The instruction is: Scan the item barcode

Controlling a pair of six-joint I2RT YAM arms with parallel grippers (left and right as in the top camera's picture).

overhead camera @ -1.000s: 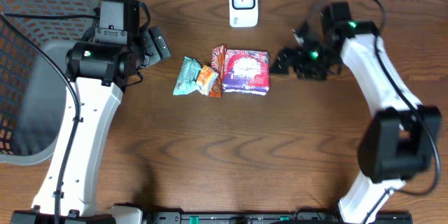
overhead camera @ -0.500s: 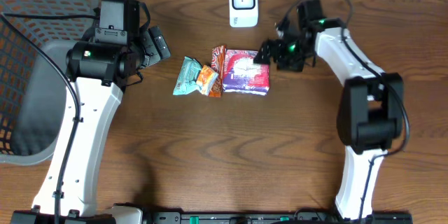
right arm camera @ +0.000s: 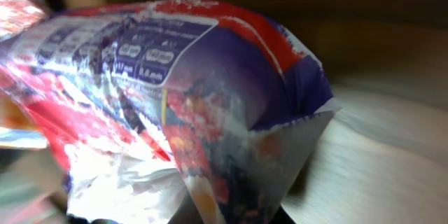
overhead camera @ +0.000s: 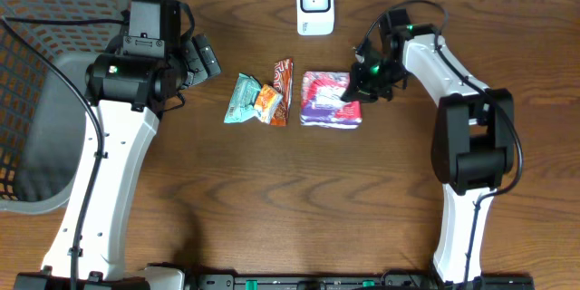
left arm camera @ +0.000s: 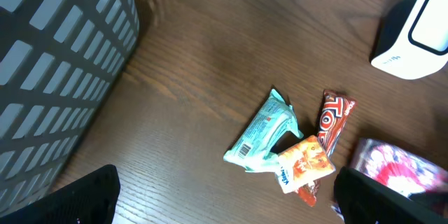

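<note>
We see the right gripper (overhead camera: 359,87) down at the right-hand edge of the purple snack bag (overhead camera: 328,100), its jaws closed tight on the thin edge of the wrapper. In the right wrist view the bag (right arm camera: 175,98) fills about half the frame, one crimped corner running down to the bottom edge where the fingers would be, though the fingers themselves are hidden there. The bag lies on the wooden table (overhead camera: 299,190) below and a little to the right of the white scanner (overhead camera: 314,4), which stands near the far edge, apart from the bag. Just to the left of the bag is a red bar (overhead camera: 283,91), and beside that an orange packet (overhead camera: 266,102) overlapping a teal packet (overhead camera: 242,98) — the three form a small cluster near the table's middle. The left gripper (overhead camera: 203,56) is off to the left of that cluster with its jaws spread wide and nothing between them; in the left wrist view its dark fingers (left arm camera: 84,196) frame the bare wood at the bottom corners. A dark mesh basket (overhead camera: 36,72) sits at the far left of the table — well apart from the packets.
</note>
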